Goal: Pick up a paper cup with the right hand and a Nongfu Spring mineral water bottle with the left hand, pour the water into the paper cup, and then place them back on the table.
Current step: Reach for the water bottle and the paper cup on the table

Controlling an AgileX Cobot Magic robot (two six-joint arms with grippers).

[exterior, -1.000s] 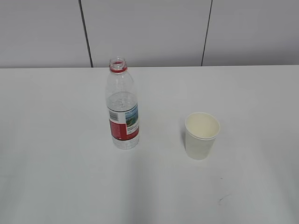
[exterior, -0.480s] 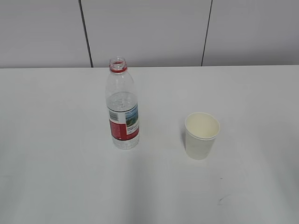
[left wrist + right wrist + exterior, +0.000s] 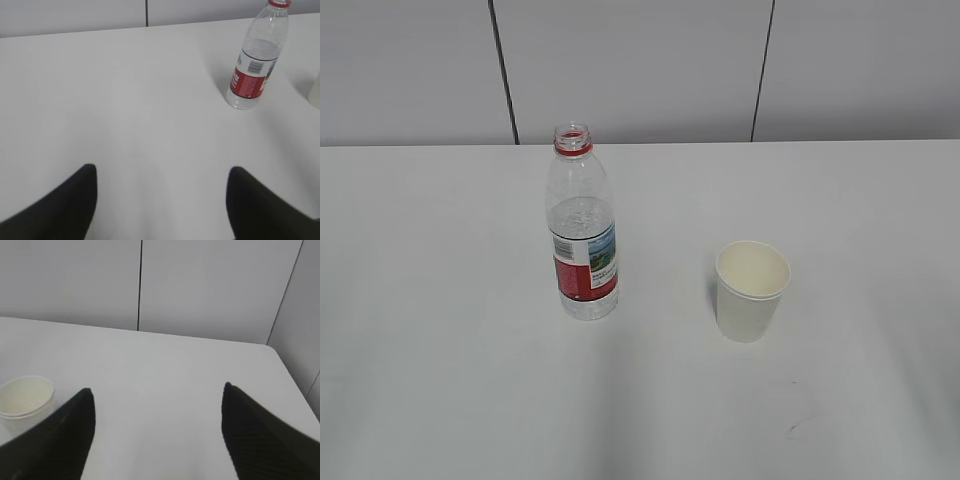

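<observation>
White table [image 3: 440, 380] holds the open bottle [image 3: 584, 228] and the paper cup [image 3: 751, 290] upright near its middle, set apart for grabbing. From the left wrist, the left hand [image 3: 160, 200] spreads its fingers, bottle toward the far right corner. From the right wrist, the right hand [image 3: 157, 432] spreads wide too, cup [image 3: 24, 402] at its left finger.

1. A pale grey panelled wall [image 3: 640, 70] runs behind the scene.
2. Two thin dark vertical seams [image 3: 504, 70] divide the wall into panels.
3. From the right wrist view, a side wall [image 3: 300, 340] meets it at a corner.
</observation>
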